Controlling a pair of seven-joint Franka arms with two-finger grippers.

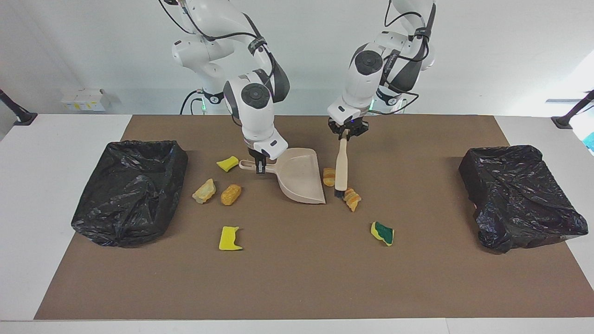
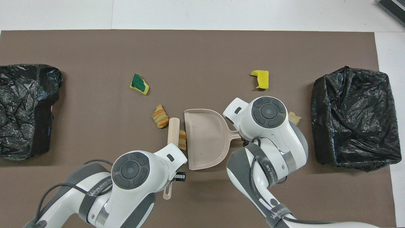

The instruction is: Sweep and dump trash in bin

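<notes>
My right gripper [image 1: 258, 165] is shut on the handle of the beige dustpan [image 1: 300, 177] [image 2: 205, 139], which rests on the brown mat. My left gripper [image 1: 347, 133] is shut on the handle of the beige hand brush [image 1: 341, 167] [image 2: 173, 128], whose bristles touch the mat. One bread lump [image 1: 329, 176] [image 2: 182, 140] sits between brush and dustpan mouth. A croissant-like lump [image 1: 352, 199] [image 2: 160, 116] lies beside the brush. Other trash: a yellow-and-green sponge [image 1: 383, 233], two yellow sponge pieces [image 1: 229, 239] [image 1: 227, 163], a pale lump [image 1: 204, 191] and an orange lump [image 1: 230, 194].
A black-bagged bin [image 1: 130, 190] [image 2: 354, 117] stands at the right arm's end of the table. Another black-bagged bin [image 1: 517, 195] [image 2: 22, 107] stands at the left arm's end. The brown mat [image 1: 301, 278] covers most of the white table.
</notes>
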